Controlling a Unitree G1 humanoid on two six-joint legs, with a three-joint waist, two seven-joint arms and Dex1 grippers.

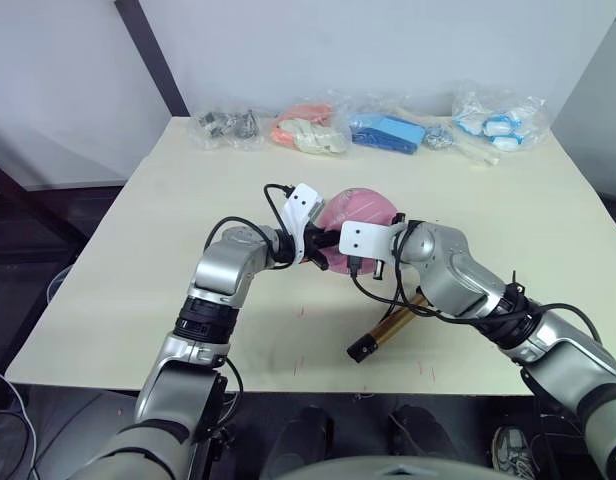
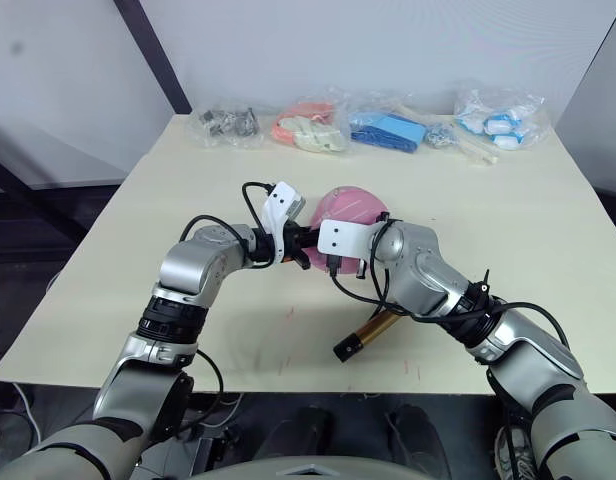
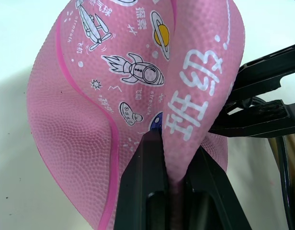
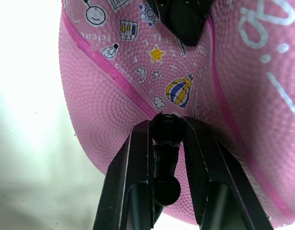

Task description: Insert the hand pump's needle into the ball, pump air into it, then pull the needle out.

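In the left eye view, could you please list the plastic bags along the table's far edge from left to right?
Bag of dark metal parts → bag of orange and cream items → bag of blue items → bag of white and blue items.

The ball (image 1: 360, 222) is mostly covered in the head views by the two white wrist mounts and arms, so only parts of its pink surface show. The left hand (image 3: 170, 167) pinches a fold of the ball, and the rubber inside the fold is hidden. The right hand (image 4: 165, 139) grips a small black fitting against the ball; the needle itself cannot be seen, and whether it is in the ball cannot be told. The hand pump (image 1: 388, 328), near the desk's (image 1: 138, 260) front edge, has its upper end hidden behind the right arm. The bags (image 1: 388, 132) along the far edge hold items too small to identify.
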